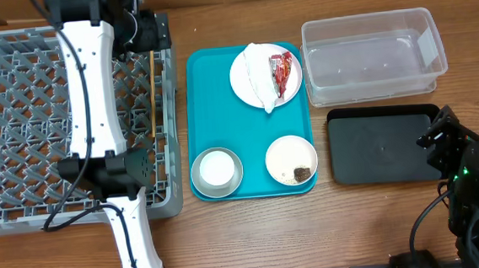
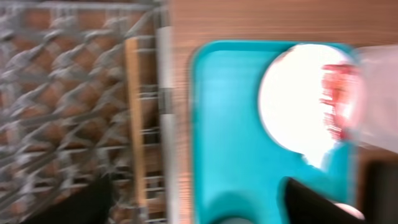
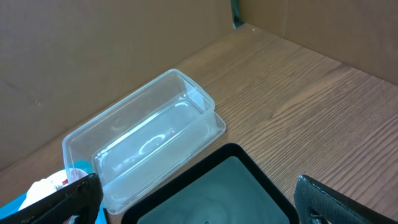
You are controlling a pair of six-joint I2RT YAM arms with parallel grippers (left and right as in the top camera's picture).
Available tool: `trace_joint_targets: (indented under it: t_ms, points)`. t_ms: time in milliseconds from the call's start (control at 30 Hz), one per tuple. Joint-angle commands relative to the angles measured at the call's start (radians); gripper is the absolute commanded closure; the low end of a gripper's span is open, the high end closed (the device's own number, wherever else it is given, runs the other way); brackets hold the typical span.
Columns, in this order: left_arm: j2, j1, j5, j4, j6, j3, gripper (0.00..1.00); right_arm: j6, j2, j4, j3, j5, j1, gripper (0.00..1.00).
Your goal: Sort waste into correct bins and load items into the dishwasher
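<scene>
Both pairs of fingers stand apart with nothing between them. The left fingers (image 2: 314, 199) hover over the seam where the rack (image 1: 19, 124) meets the teal tray (image 1: 221, 110). The right fingers (image 3: 62, 202) hang by the near end of the black tray (image 3: 217, 193), with the tub (image 3: 149, 137) beyond it.

The chopsticks (image 1: 152, 94) already lie along the rack's right side, so I judge the step in hand to be the left arm's reach for the waste on the plate (image 1: 240, 75). To do it well, the arm should settle first, since its wrist view is smeared. It should then come down from above on the wrapper (image 1: 281, 70) alone, with the fingers set across its narrow width. The foil looks light and slippery, so a firm pinch at its middle seems safest. The napkin (image 1: 257, 78) lies just beside it, perhaps touching, and could be dragged along. Lift straight up, clear of the plate, before carrying it towards the bins.

In the left wrist view the wrapper sits up and to the right, outside the spread of the fingers and well apart from them. The chopsticks lie within that spread, nearer the other finger.
</scene>
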Motion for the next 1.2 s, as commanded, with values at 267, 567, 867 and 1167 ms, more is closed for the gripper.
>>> trace_joint_targets:
  t_ms: [267,567,867,1167]
  points:
    - [-0.193,-0.075,0.324,-0.010,-0.011,-0.018,0.11,0.004,-0.004,0.005,0.019,0.017,-0.005,0.00]
    - [-0.575,-0.239,0.203,-0.007,-0.025,-0.631,0.00,0.004,-0.004,0.005,0.019,0.017,-0.005,0.00]
    - [-0.482,-0.414,0.201,0.301,-0.214,-0.739,0.09,0.004,-0.004,0.005,0.019,0.017,-0.005,0.00]
    - [-0.387,-0.414,-0.039,0.534,-0.232,-0.739,0.18,0.005,-0.004,0.005,0.019,0.017,-0.005,0.00]
